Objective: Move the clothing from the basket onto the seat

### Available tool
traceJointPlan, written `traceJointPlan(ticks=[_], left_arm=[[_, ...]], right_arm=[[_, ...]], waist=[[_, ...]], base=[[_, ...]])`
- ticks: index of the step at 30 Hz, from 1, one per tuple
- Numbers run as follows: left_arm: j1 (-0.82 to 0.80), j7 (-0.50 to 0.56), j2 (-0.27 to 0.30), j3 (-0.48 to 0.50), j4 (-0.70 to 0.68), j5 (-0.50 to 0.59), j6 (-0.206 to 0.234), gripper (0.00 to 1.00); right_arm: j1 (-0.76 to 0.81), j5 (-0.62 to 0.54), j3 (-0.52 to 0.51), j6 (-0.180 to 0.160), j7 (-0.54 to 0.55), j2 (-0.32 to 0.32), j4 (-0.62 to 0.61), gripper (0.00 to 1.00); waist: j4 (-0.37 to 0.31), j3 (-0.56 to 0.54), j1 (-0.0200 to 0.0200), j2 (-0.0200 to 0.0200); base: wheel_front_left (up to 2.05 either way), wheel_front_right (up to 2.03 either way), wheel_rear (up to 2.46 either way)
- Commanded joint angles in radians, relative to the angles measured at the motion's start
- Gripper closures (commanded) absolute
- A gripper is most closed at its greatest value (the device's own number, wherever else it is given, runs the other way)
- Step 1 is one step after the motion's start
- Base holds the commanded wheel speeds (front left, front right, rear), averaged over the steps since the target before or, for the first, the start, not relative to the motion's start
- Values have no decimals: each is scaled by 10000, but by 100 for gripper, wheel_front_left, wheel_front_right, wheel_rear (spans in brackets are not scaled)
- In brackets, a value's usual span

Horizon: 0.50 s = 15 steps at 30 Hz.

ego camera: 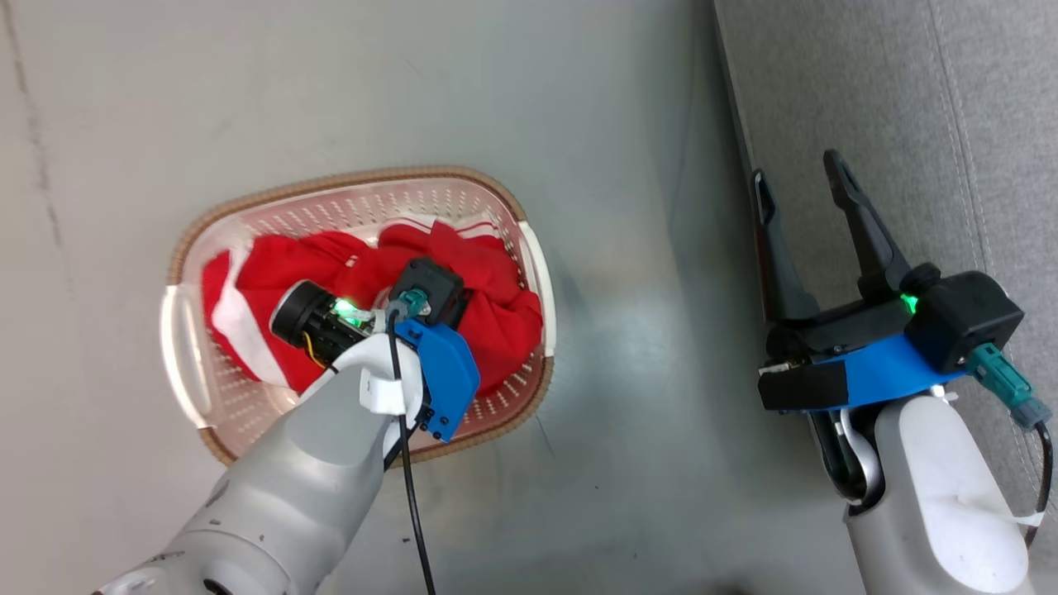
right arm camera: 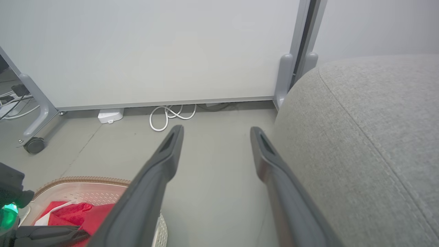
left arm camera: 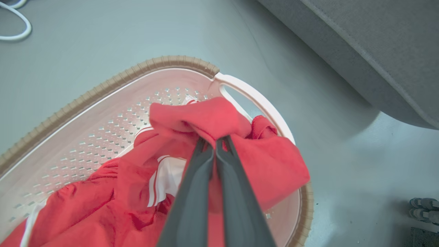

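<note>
While low over the basket [left arm camera: 103, 85], left gripper [left arm camera: 215, 142], jaws pinching a fold of the clothing [left arm camera: 274, 164] at their tips, right gripper [ego camera: 795, 169] by the seat [ego camera: 909, 99], jaws spread, empty.

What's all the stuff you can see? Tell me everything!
clothing: one heap, red with white stripes, in the basket
basket: one, cream with a brown rim, on the floor
seat: one, light grey, right of the basket
floor: one, grey, under it all
panel: one, white, upright at the back
cable: one, white, coiled at the panel's foot
box: one, white, beside the cable
left pincer: one, dark, shut on the clothing
right pincer: one, dark, open, at the seat's edge
</note>
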Motion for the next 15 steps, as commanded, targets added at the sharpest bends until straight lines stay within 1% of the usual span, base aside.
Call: traceJointPlan(ticks=[1, 5, 8, 11, 15], left_arm=[[119, -199, -19, 13, -69, -73, -10, 100], [330, -466, -69, 136, -292, -205, -10, 100], [448, -527, -98, 435, -653, -303, -3, 100], [577, -524, -81, 915, -1391, -17, 212, 100], [1009, -525, 112, 1718, -2363, 458, 475, 100]], right_arm=[[193, -56, -45, 3, -37, -65, 56, 0], [458, -139, -78, 4, -37, -132, 179, 0], [681, -183, -121, 4, -38, -184, 244, 0], [920, -208, -141, 4, -38, -221, 317, 0], [1187, -224, -161, 4, -37, -238, 402, 0]], waist=[[369, -551, 0, 0], [670, -1183, 0, 0], [891, -1642, 0, 0], [1073, -2048, 0, 0], [1274, -2637, 0, 0]], base=[[0, 0, 0], [0, 0, 0], [0, 0, 0], [0, 0, 0], [0, 0, 0]])
